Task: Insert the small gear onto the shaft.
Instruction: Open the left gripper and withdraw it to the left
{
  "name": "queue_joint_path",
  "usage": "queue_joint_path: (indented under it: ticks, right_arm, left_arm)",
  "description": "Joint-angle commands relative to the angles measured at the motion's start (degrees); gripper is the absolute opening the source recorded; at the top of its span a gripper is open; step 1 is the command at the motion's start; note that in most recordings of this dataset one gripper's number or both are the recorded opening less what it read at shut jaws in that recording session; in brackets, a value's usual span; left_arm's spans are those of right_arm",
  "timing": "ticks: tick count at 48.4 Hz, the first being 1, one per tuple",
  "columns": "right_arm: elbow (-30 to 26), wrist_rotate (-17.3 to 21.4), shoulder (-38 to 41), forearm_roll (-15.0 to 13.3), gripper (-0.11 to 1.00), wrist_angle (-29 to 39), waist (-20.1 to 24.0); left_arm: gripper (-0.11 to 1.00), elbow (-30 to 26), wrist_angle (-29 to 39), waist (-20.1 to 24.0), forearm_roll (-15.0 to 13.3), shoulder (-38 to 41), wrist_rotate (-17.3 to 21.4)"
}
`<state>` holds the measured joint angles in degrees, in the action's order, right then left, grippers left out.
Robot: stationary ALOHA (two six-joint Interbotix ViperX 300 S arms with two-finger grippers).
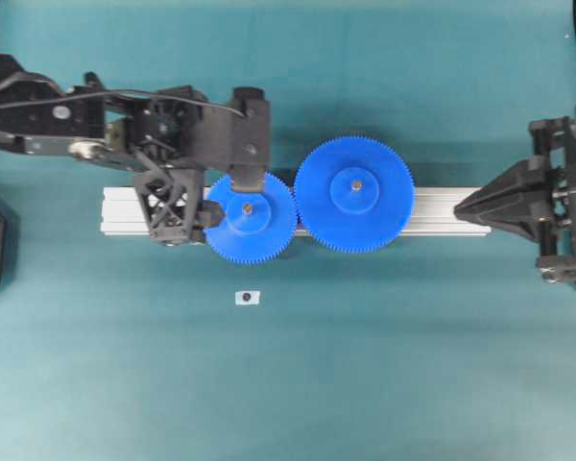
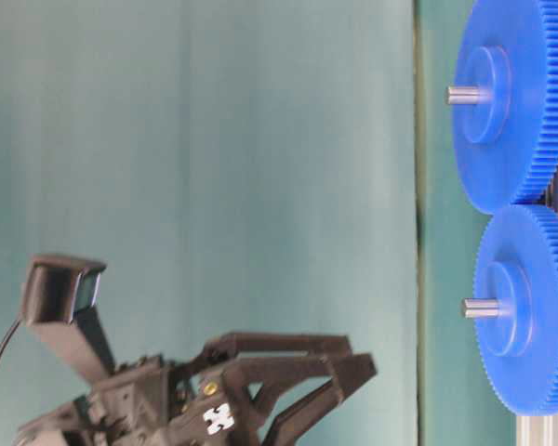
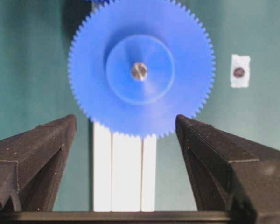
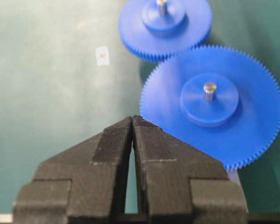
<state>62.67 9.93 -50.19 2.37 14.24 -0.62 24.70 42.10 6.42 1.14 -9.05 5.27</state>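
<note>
Fine-toothed blue plastic small gear [image 3: 141, 70] sits on round metal shaft [image 3: 139, 71].

The small blue gear [image 1: 251, 218] sits flat on the shaft [image 1: 247, 207], whose grey tip pokes through its hub, teeth meshing at 3 o'clock.

A: Quick count. Gears?
B: Two, both blue. One small gear [image 1: 251, 218], one wider gear [image 1: 354, 194].

A: Pins through them?
B: Two. One shaft [image 1: 247, 207] in the small one, one pin [image 1: 356, 184] in the wide one.

A: Rails?
B: One ribbed metal rail [image 1: 446, 211] under both gears.

A: Arms?
B: Two, so two grippers: left gripper [image 1: 221, 201], right gripper [image 1: 461, 204]. Two fingers each.

A: Anything loose on the mat?
B: One small white tag [image 1: 247, 298] with a dark dot. One green mat [image 1: 365, 365].
</note>
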Motion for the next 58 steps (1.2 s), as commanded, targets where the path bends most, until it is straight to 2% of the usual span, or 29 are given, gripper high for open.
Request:
queue_joint_path:
  ticks: [1, 13, 21, 39, 46, 58]
  right_arm:
    - [0.0, 0.6, -1.2, 0.1, 0.11, -0.1, 0.0]
    - [1.8, 0.6, -5.6, 0.1, 0.11, 0.7, 0.0]
    - [2.7, 0.7, -7.0, 0.1, 0.11, 1.8, 0.0]
    - [3.9, 0.6, -9.6, 0.2, 0.11, 2.1, 0.0]
    - [4.3, 0.6, -11.6, 0.1, 0.11, 3.7, 0.1]
    - [6.0, 0.6, -14.6, 0.1, 0.11, 4.8, 0.0]
  left_arm:
    - [0.84, -0.1, -0.4, -0.4, 0.1, -3.2, -0.4]
    - [0.84, 2.5, -0.9, -1.6, 0.1, -9.1, -2.9]
    - [0.84, 5.2, -4.6, -3.3, 0.1, -12.7, -3.3]
    - [0.84, 16.7, -12.5, -5.6, 0.1, -23.7, -3.8]
    - [0.84, 20.6, -15.5, -5.6, 0.1, -29.5, -5.9]
    - [0.84, 25.1, -17.3, -6.2, 0.1, -33.0, -7.9]
